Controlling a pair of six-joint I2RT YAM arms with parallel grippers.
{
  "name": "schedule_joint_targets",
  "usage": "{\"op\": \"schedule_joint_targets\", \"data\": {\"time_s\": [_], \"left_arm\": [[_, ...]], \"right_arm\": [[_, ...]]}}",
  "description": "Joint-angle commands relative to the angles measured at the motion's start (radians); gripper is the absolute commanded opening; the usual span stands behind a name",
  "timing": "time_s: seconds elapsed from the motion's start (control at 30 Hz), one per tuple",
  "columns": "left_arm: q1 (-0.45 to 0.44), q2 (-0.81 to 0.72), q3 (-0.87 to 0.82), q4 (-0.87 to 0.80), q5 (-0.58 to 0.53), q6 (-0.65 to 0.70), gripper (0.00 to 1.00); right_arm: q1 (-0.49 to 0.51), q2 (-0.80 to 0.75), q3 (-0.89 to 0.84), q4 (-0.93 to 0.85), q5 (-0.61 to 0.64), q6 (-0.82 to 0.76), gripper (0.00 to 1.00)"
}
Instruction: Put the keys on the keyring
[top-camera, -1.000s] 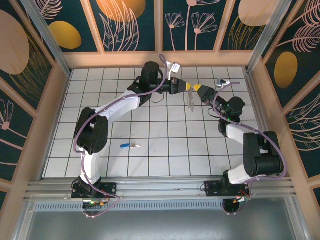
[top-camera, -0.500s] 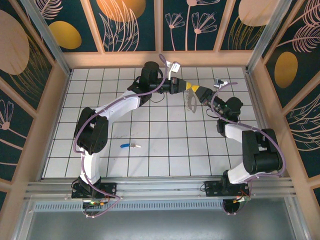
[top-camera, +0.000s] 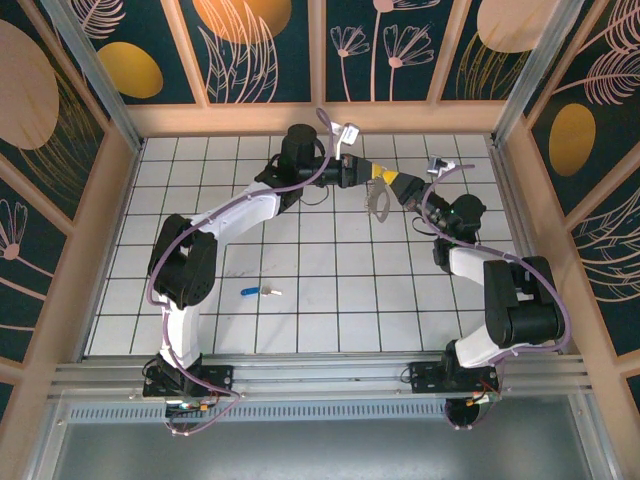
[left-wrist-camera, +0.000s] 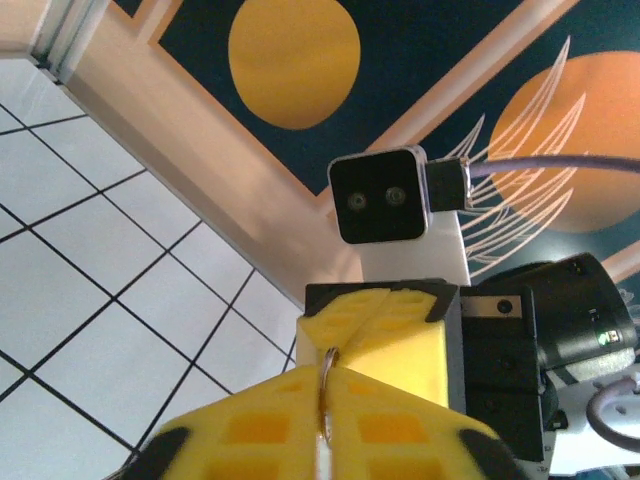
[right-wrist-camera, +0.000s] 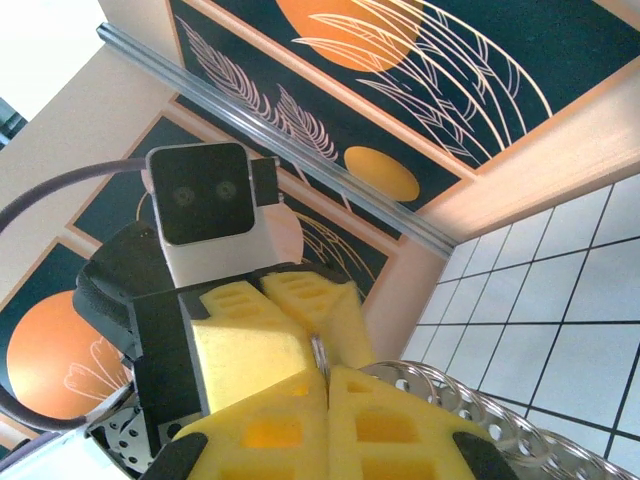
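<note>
Tiled table (top-camera: 300, 335) | key (top-camera: 258, 292) lying loose | left end effector (left-wrist-camera: 322, 445) letting go of keyring, right end effector (right-wrist-camera: 326, 395) clamped on it (top-camera: 378, 203)

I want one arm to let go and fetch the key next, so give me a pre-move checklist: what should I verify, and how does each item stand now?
1. Right gripper clamped on the keyring at its metal ring: ok, closed on it.
2. Left gripper gripping the same ring: no longer, it is opening to let go.
3. Key free to pick: ok, it lies alone on the table, apart from both arms.
4. Key on the ring: not ok, not yet threaded.
5. Ring's split pried open: cannot tell.
</note>
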Motion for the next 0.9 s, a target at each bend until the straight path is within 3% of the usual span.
{"op": "schedule_joint_targets", "data": {"time_s": [0.0,0.13,0.37,0.6,0.87], "left_arm": [[-0.006,-0.039,-0.055,0.115,-0.049,-0.044,0.22],[-0.007,-0.09,-0.155,0.272,-0.135,-0.127,0.3],[-0.007,-0.137,-0.327,0.545,-0.276,-0.288,0.32],[-0.007,-0.083,-0.353,0.718,-0.266,-0.428,0.32],[-0.009,-0.053,-0.363,0.808,-0.255,-0.499,0.33]], "right_arm": [[0.008,0.003,0.029,0.058,0.018,0.006,0.0],[0.009,0.003,0.026,0.062,0.038,0.017,0.0],[0.013,0.001,0.026,0.073,0.069,0.031,0.0],[0.029,0.008,0.036,0.104,0.087,0.056,0.0],[0.052,0.031,0.062,0.149,0.096,0.076,0.0]]}}
